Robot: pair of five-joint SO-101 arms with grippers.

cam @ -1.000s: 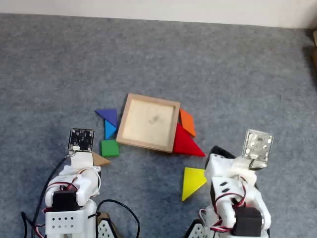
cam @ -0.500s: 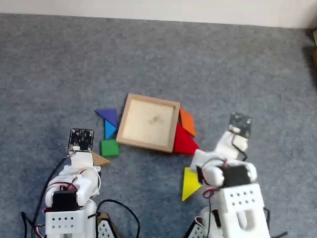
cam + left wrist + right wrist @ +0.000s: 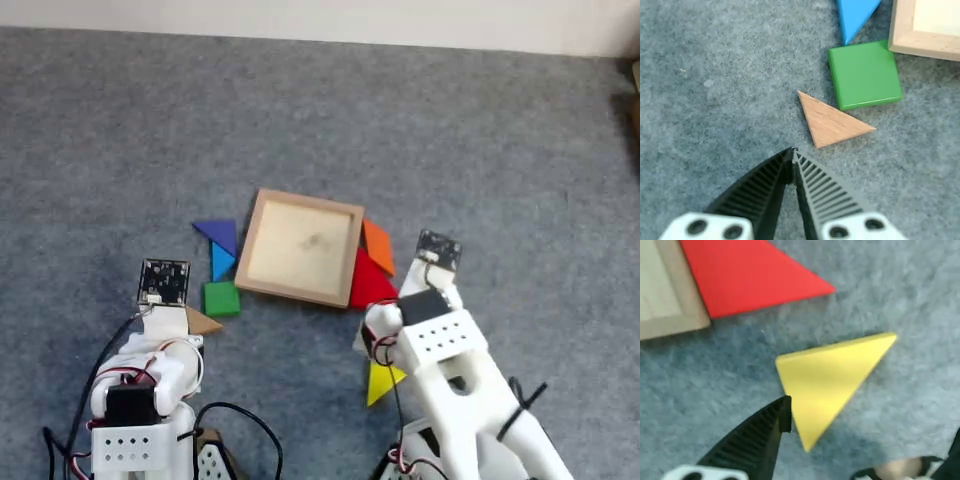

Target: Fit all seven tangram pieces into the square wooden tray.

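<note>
Square wooden tray (image 3: 292, 293), empty, centre of desk (image 3: 480, 130), pieces (image 3: 372, 282) ringing it within reach. Yellow triangle (image 3: 830, 375) lies near-right; right hand (image 3: 865, 430) hangs open astride it, likely to grasp. Left hand (image 3: 792, 155), closed, rests by the wooden triangle (image 3: 832, 122).

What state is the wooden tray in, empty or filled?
Empty. The high view shows the bare wooden floor of the tray; the red triangle and green square lie outside it.
</note>
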